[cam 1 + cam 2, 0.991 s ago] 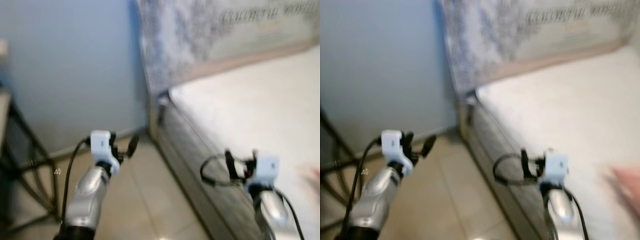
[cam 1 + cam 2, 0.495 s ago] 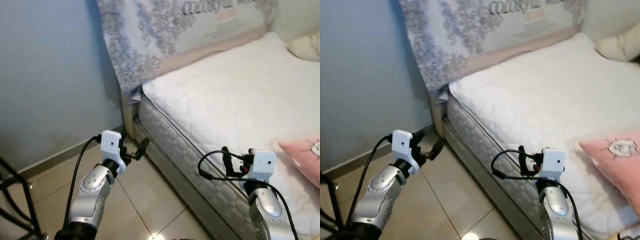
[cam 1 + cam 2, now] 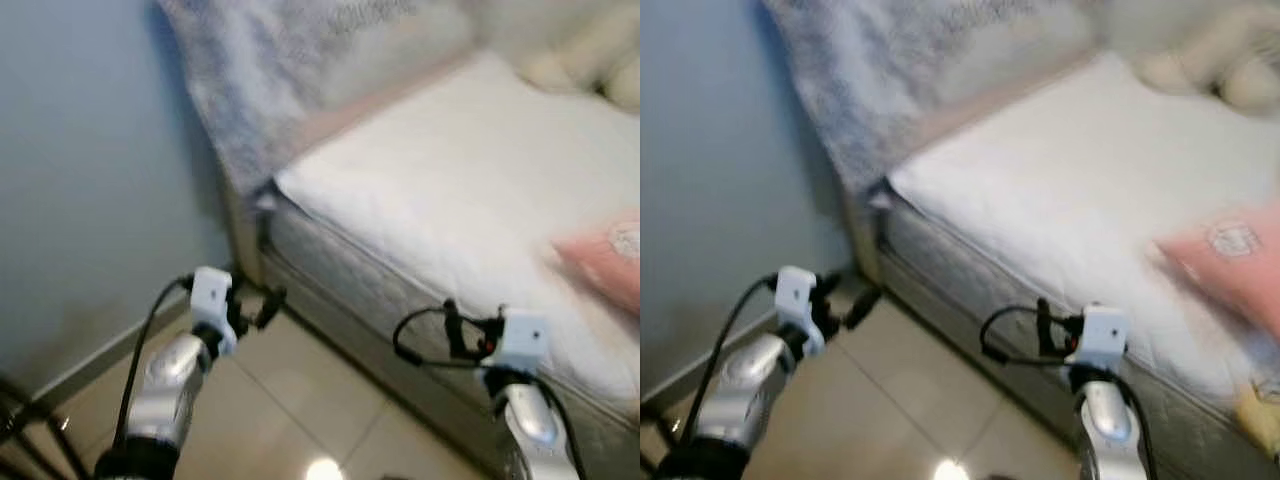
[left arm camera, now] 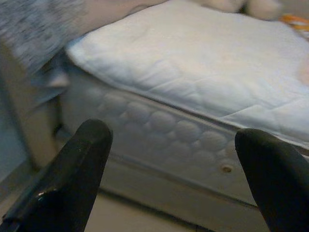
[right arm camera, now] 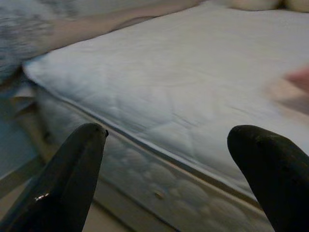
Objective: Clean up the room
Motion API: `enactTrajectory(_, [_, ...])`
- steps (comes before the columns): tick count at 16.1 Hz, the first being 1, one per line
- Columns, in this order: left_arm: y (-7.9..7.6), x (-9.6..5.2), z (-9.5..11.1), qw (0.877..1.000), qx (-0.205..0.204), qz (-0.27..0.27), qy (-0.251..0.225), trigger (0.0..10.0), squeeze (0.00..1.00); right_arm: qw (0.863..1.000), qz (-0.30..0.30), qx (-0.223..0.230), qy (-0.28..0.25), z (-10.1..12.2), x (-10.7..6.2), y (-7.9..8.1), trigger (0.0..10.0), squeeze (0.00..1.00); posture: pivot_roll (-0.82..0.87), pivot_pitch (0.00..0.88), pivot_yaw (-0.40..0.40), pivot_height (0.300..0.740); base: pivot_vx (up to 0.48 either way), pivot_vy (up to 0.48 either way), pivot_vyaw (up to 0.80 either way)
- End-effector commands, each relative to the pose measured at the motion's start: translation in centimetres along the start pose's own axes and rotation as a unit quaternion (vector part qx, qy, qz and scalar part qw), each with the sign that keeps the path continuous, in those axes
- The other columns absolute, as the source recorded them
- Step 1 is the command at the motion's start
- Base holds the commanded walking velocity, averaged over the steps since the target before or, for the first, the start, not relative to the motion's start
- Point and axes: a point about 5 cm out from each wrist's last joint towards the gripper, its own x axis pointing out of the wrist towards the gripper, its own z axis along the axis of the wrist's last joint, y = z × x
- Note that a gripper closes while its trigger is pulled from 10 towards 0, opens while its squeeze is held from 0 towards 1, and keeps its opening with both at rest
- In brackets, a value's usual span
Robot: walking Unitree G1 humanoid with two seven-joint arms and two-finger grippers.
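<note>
1. White quilted mattress (image 3: 440, 190) pretty much owns the scene, bare top, puffy stitched side panel, sitting on a low grey bed base along a pale blue wall (image 3: 90, 180). Head views are smeared, so the robot looks mid-walk or mid-turn.

2. Step-wise, I'd call this the approach part of the cleanup: nothing's being handled yet, it's just lining up with the bed. Likely target is the pink pillow (image 3: 1230, 265) lying on the mattress near the edge, off to the robot's right. It looks soft and flat with some small pale print on it. A cream stuffed toy sits further back near the wall.

3. Left gripper (image 4: 169, 169) hangs over the glossy beige floor tiles (image 3: 290, 400) by the bed corner, jaws spread wide, holding nothing. Right gripper (image 5: 169, 169) is just in front of the mattress side, jaws spread wide too, also empty.

4. Next move, my guess: step or turn to the right and raise the right arm over the mattress edge to get at the pink pillow. It's floppy fabric, so it'll probably need a pinch on a corner or edge.

5. Grey patterned fabric (image 3: 280, 70) with a lacy print leans against the wall behind the bed, too blurry to read.
</note>
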Motion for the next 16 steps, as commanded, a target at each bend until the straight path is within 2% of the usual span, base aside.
enactTrajectory(1, [-0.7, 0.7, 0.4, 1.0, 0.018, -0.019, -0.008, 10.0, 0.0, 1.0, -0.015, -0.007, -0.013, 0.5, -0.1, -0.6, 10.0, 0.0, -0.1, 0.0, 0.032, 0.74, 0.0, 0.48, -0.63])
enactTrajectory(2, [-0.8, 0.9, 0.7, 0.998, 0.057, -0.019, -0.012, 10.0, 0.0, 0.999, -0.035, -0.005, -0.024, 0.7, -0.2, -0.9, 10.0, 0.0, -0.1, 0.0, 0.038, 0.74, 0.0, 0.0, -0.63])
enactTrajectory(3, [-0.8, 0.9, 0.8, 0.998, 0.06, -0.017, -0.015, 10.0, 0.0, 0.998, -0.05, -0.003, -0.031, 0.8, -0.3, -1.1, 10.0, 0.0, -0.11, 0.0, 0.04, 0.74, 0.0, 0.0, -0.63])
enactTrajectory(5, [-1.1, 1.1, 1.0, 0.998, 0.044, -0.019, -0.027, 10.0, 0.0, 0.995, -0.086, -0.014, -0.056, 1.5, -0.2, -2.1, 10.0, 0.0, -0.11, 0.0, 0.045, 0.74, 0.0, 0.0, -0.63])
enactTrajectory(7, [-1.6, 1.4, 1.8, 0.998, 0.031, 0.0, -0.051, 10.0, 0.0, 0.987, -0.11, -0.072, -0.093, 2.7, -0.5, -3.4, 10.0, 0.0, -0.12, 0.0, 0.055, 0.74, 0.0, 0.0, -0.63])
enactTrajectory(8, [-1.7, 1.4, 1.9, 0.998, 0.035, 0.001, -0.054, 10.0, 0.0, 0.986, -0.11, -0.077, -0.095, 2.8, -0.6, -3.4, 10.0, 0.0, -0.12, 0.0, 0.055, 0.74, 0.0, 0.0, -0.63])
enactTrajectory(9, [-1.8, 1.4, 2.8, 0.996, 0.035, 0.011, -0.077, 10.0, 0.0, 0.985, -0.105, -0.089, -0.108, 3.1, -1.0, -3.3, 10.0, 0.0, -0.12, 0.0, 0.058, 0.74, 0.0, 0.0, -0.63])
enactTrajectory(11, [-1.3, 1.6, 4.7, 0.992, 0.047, 0.032, -0.11, 10.0, 0.0, 0.985, -0.103, -0.078, -0.117, 3.3, -1.4, -3.2, 10.0, 0.0, -0.12, 0.0, 0.059, 0.74, 0.0, 0.0, 0.0])
enactTrajectory(13, [-1.0, 1.8, 6.1, 0.99, -0.001, 0.036, -0.133, 10.0, 0.0, 0.989, -0.084, -0.064, -0.103, 2.9, -1.4, -2.6, 10.0, 0.0, -0.13, 0.0, 0.06, 0.74, 0.137, -0.341, 0.0])
enactTrajectory(16, [-2.0, 2.4, 5.6, 0.992, -0.004, 0.024, -0.122, 10.0, 0.0, 0.993, -0.062, -0.049, -0.086, 2.8, -0.7, -1.9, 10.0, 0.0, -0.14, 0.0, 0.066, 0.74, 0.275, -0.39, 0.0])
